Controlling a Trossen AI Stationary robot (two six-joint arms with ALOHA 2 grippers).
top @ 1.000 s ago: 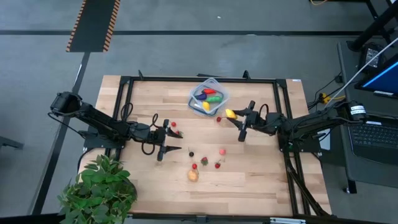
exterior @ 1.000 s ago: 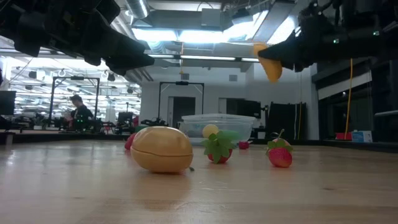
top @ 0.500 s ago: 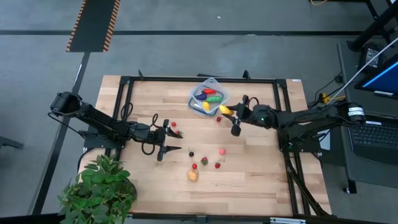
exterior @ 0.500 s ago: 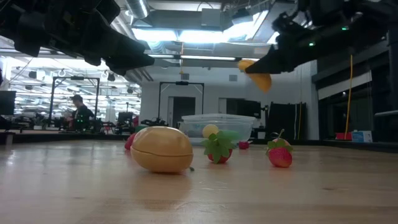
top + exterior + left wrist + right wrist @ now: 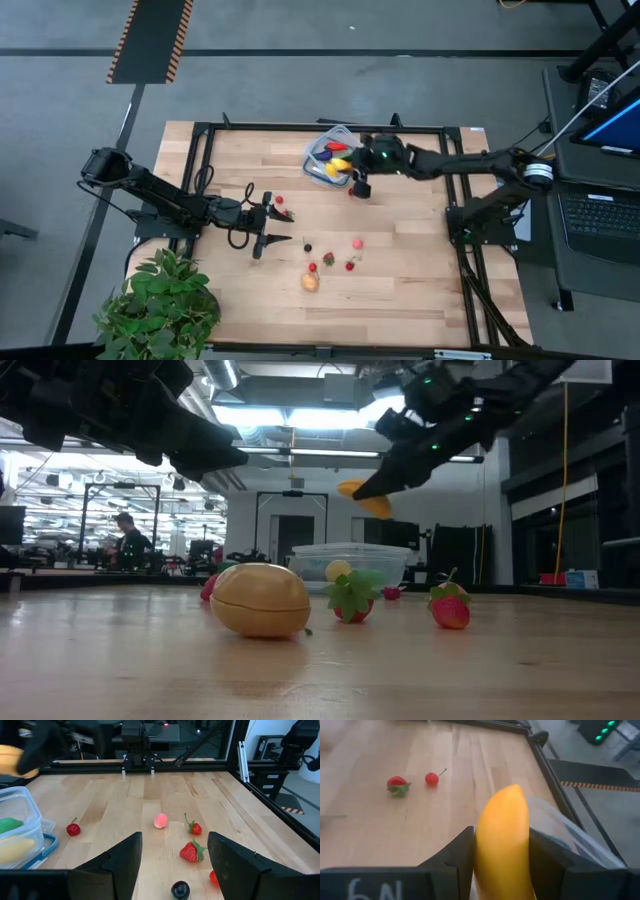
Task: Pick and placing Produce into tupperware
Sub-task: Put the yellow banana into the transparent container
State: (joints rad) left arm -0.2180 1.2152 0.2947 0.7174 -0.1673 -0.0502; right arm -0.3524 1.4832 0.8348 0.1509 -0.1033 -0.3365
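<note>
Banana held over the tub's edge.

From my seat: the table [image 5: 420,270] carries the tub [image 5: 322,150] at its far side, holding produce; my right gripper [image 5: 352,172] clamps the banana [image 5: 503,835] above the tub's near rim; my left gripper [image 5: 272,224] hovers mid-table, fingers apart, empty; the lemon [image 5: 260,599], strawberries [image 5: 189,851] and cherry [image 5: 73,829] lie loose.

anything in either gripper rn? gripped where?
The right gripper holds a yellow banana across its lower part, the tip sticking out past the fingers. The left gripper is open and holds nothing.
</note>
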